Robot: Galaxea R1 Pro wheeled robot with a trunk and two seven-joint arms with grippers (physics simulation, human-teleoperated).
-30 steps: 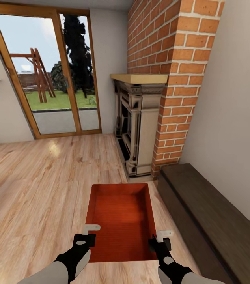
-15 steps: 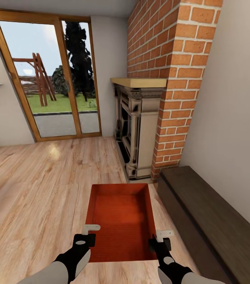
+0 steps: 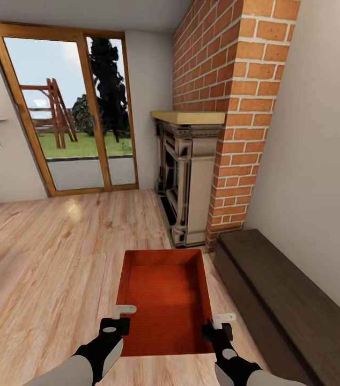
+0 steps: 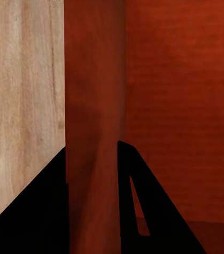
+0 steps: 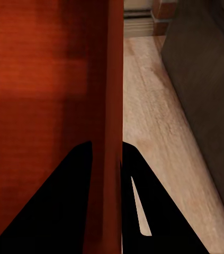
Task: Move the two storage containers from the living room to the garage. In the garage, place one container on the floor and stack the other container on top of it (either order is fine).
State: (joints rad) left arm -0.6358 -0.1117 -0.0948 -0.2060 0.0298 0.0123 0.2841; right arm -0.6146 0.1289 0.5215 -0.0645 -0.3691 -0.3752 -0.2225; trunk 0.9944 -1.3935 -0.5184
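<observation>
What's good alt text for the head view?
Both claws, left and right, clamp the side walls of an orange-red storage container over pale wood floor, facing a brick fireplace, glass door and dark bench.

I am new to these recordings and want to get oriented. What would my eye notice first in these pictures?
First, the orange-red rectangular open-top storage container, low in the middle of the head view, held on both sides: the left gripper clamps its left wall and the right gripper its right wall. Behind it rises the red brick chimney with a carved fireplace. At the left, a wood-framed glass door shows a green garden.
</observation>
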